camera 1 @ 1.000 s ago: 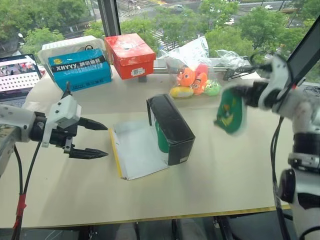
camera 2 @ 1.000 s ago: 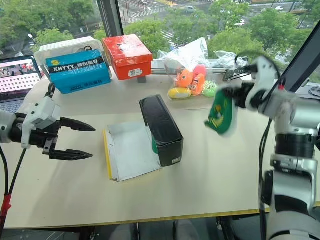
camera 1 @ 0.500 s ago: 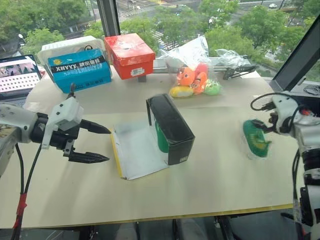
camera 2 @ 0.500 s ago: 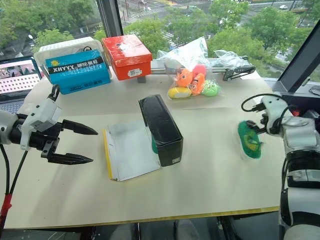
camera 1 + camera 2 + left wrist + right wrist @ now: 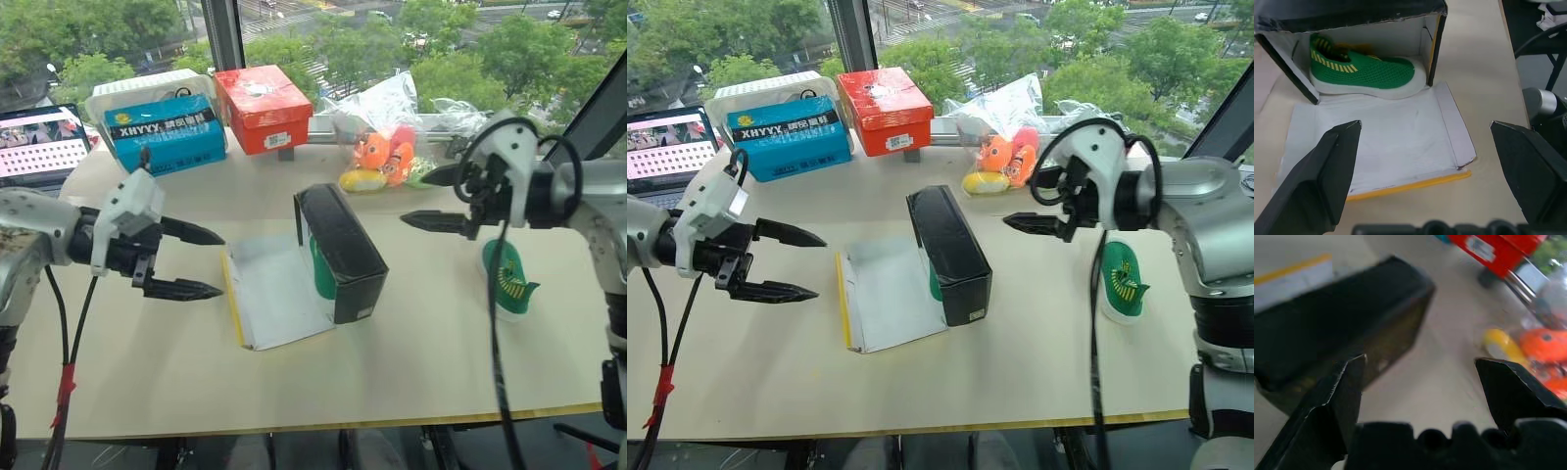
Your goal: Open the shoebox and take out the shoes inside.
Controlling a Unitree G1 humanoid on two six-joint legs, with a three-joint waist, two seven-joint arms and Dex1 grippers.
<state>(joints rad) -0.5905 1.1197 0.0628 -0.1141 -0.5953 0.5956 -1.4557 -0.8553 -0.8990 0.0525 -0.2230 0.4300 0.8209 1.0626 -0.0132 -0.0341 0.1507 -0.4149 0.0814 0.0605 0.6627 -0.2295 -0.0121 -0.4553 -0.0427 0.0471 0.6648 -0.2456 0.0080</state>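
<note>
Reaching with spread fingers, the right gripper [image 5: 1031, 203] should go to the shoebox [image 5: 950, 253] itself and tip its opening up, the remaining shoe [image 5: 1364, 76] still inside; the left gripper [image 5: 789, 262] is waiting open-fingered at the frame's left.

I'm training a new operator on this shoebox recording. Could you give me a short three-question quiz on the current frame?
1. True or false: both shoes are out of the shoebox.
2. Where does the removed shoe lie? A) on the box's open lid B) on the table, on the robot's right C) in the right gripper
3. Fill in: the left gripper is ___, holding nothing.

Key: 1 false, one green shoe sits inside the box; 2 B; 3 open.
</note>
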